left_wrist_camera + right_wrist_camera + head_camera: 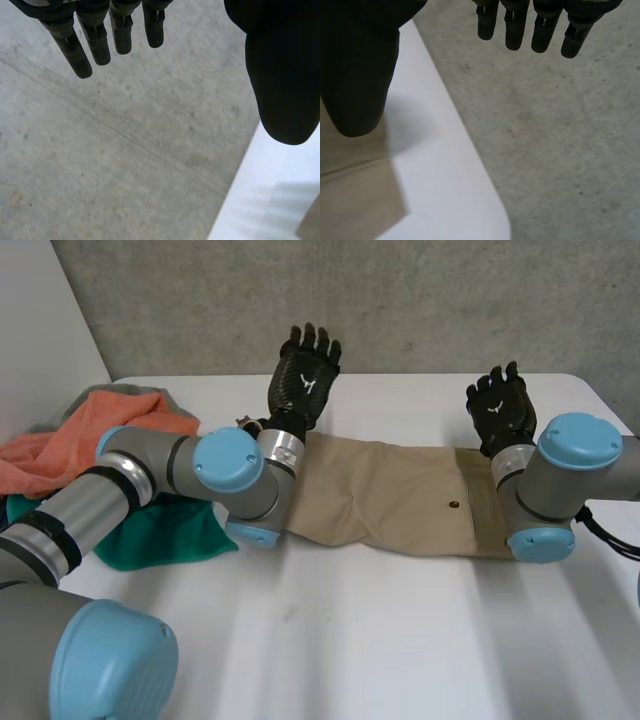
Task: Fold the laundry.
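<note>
Both left robot hand [305,375] and right robot hand [500,410] splay near cloth [390,495].

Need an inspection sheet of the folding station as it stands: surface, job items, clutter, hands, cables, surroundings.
surface: white table
job's things: beige garment laid out flat; orange cloth and green cloth heaped beside the left arm
clutter: nothing seen
hands: left hand and right hand open, fingers straight, past the garment's far edge, holding nothing
cables: black cables by the right arm
surroundings: grey wall beyond the table; white wall at left
</note>
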Action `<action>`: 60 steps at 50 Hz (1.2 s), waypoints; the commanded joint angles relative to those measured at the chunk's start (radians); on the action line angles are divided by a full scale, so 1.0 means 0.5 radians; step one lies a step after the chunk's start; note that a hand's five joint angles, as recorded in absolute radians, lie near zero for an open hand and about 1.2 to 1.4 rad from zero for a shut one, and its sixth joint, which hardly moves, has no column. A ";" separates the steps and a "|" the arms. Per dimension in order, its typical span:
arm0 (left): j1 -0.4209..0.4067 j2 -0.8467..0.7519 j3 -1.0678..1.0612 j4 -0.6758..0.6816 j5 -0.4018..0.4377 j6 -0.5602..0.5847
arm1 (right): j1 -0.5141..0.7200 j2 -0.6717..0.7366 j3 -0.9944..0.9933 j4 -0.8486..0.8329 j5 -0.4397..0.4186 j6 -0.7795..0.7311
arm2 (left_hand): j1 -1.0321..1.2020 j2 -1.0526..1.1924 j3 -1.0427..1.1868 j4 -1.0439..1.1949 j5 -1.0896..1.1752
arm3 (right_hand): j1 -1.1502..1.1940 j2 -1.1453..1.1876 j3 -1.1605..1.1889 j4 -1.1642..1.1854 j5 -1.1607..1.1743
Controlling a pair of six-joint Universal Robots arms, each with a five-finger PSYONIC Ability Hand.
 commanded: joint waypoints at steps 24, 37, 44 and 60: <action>-0.052 0.995 -1.451 0.185 -0.080 -0.196 | -0.274 -0.456 0.633 0.920 -0.173 0.578 | -0.032 -0.068 -0.077 -0.057 -0.097 | 2.349 2.371 2.382 2.382 2.356; 0.010 1.304 -1.647 0.173 -0.166 -0.343 | -0.541 -0.953 0.894 0.724 -0.154 -0.360 | -0.032 -0.068 -0.077 -0.057 -0.097 | 2.349 2.371 2.382 2.382 2.356; 0.028 1.427 -1.776 0.173 -0.166 -0.386 | -0.039 -0.950 0.811 0.429 -0.405 -0.566 | -0.032 -0.068 -0.077 -0.057 -0.097 | 2.349 2.371 2.382 2.382 2.356; 0.056 1.522 -1.850 0.173 -0.160 -0.481 | 0.484 -0.637 0.759 0.459 -0.925 -0.625 | -0.032 -0.068 -0.077 -0.057 -0.097 | -0.095 -0.072 -0.061 -0.062 -0.087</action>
